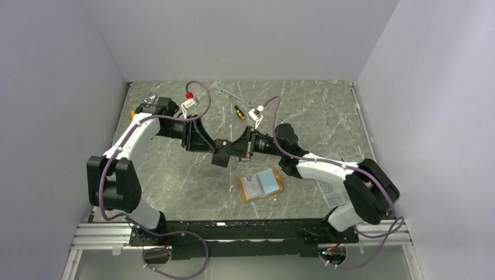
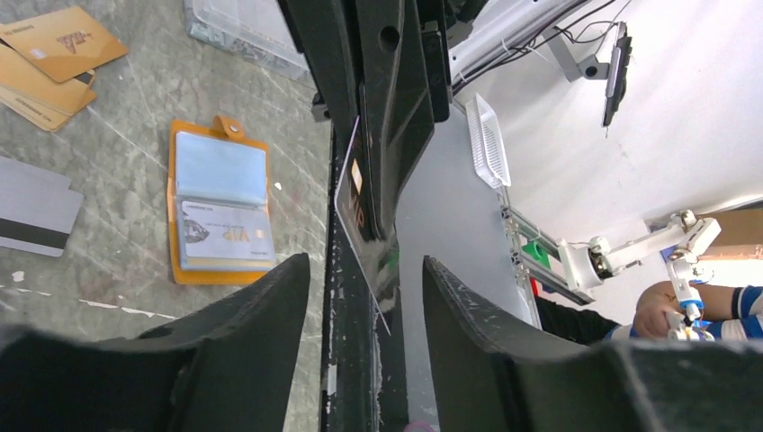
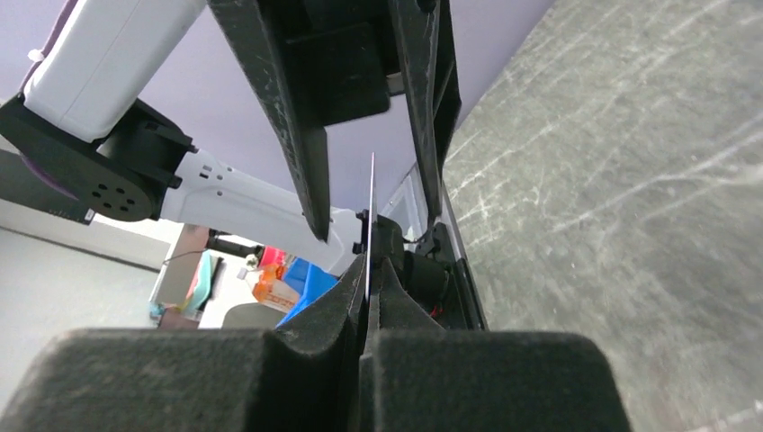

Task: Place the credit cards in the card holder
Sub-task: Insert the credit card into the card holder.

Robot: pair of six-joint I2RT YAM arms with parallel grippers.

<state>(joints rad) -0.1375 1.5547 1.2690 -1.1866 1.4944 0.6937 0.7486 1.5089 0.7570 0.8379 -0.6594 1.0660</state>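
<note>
— Black card (image 2: 354, 205) reading "VIP": who is gripping it?
— The right gripper (image 3: 369, 270) is pinching it by one edge, up above the table (image 1: 175, 175). The left gripper (image 2: 364, 270) is standing spread, one finger on either side, neither touching it.
— And the card holder (image 2: 219, 202)?
— It is lying open on the table, with a pocketed card (image 2: 225, 236) showing "VIP". Orange-tan cards (image 2: 49, 58) are lying near it, their print unreadable.
</note>
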